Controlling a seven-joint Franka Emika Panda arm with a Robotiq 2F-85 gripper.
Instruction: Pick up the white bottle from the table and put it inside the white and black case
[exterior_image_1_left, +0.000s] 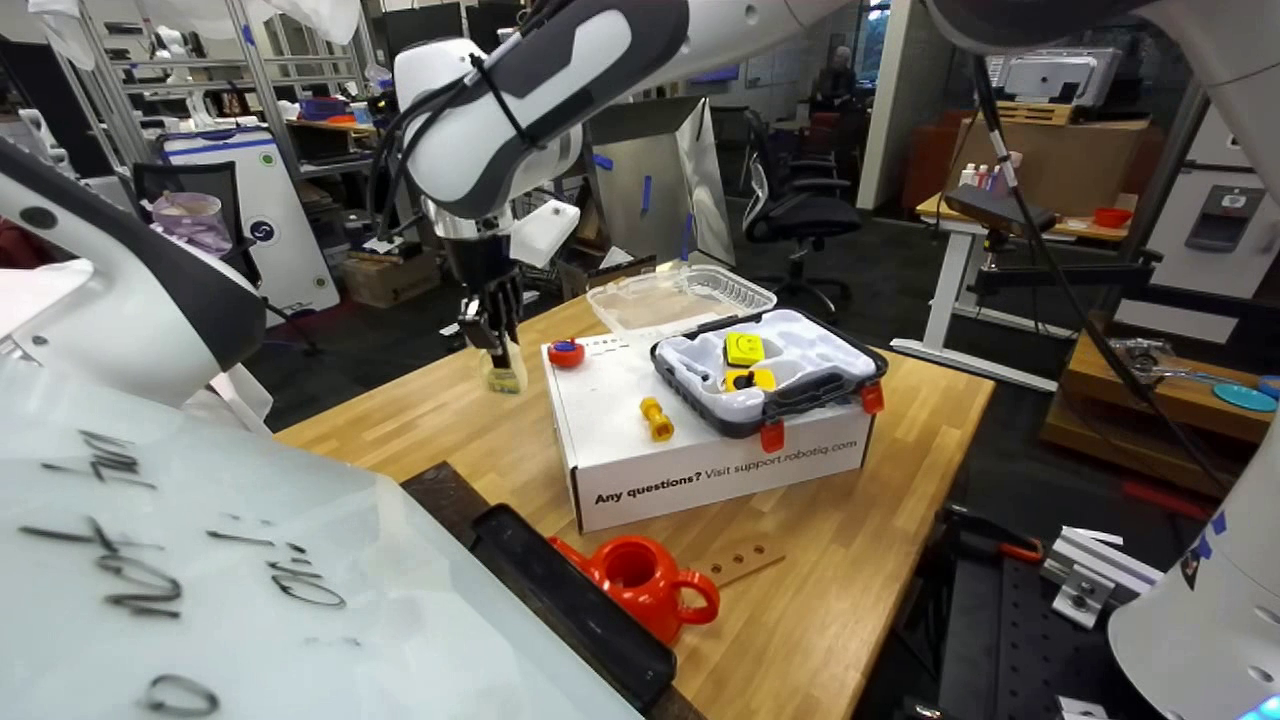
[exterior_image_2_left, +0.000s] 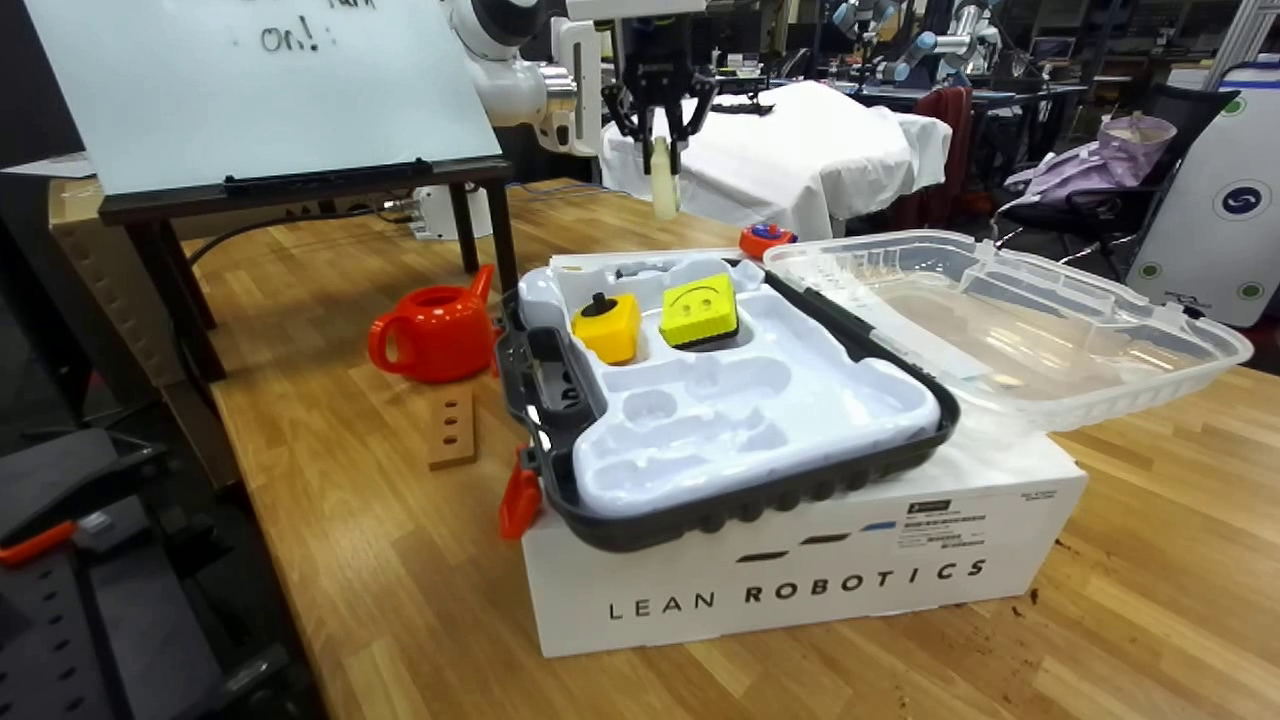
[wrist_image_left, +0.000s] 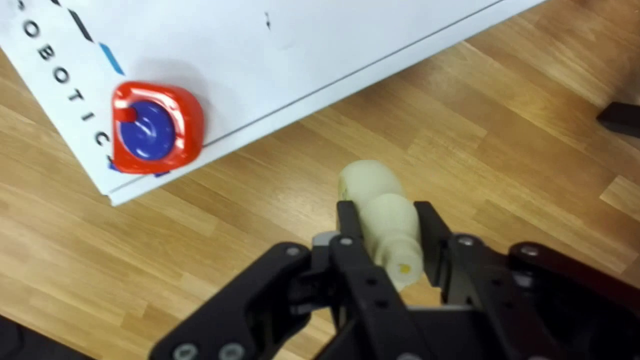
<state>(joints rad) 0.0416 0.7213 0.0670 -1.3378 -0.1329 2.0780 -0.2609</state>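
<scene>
My gripper (wrist_image_left: 384, 205) is shut on the white bottle (wrist_image_left: 392, 220), its pads against both sides of the upper part. The bottle also shows below the fingers in both exterior views (exterior_image_1_left: 505, 378) (exterior_image_2_left: 664, 190). It hangs roughly upright and appears held above the table, beside the cardboard box's long side. The white and black case (exterior_image_2_left: 860, 390) lies open on top of that box; it also shows in an exterior view (exterior_image_1_left: 815, 342). It has a black shell and a white moulded tray inside. A yellow-green block (exterior_image_2_left: 698, 308) and a yellow-orange piece (exterior_image_2_left: 610, 328) lie in it.
The white cardboard box (exterior_image_2_left: 800, 590) lies flat on the wooden table. The case's clear lid (exterior_image_2_left: 1060, 300) is folded back. A red tape measure (wrist_image_left: 157, 127) and a yellow bolt (exterior_image_1_left: 656, 418) lie on the box. A red teapot (exterior_image_2_left: 440, 335), a wooden bar (exterior_image_2_left: 453, 430) and a whiteboard (exterior_image_2_left: 280, 100) stand nearby.
</scene>
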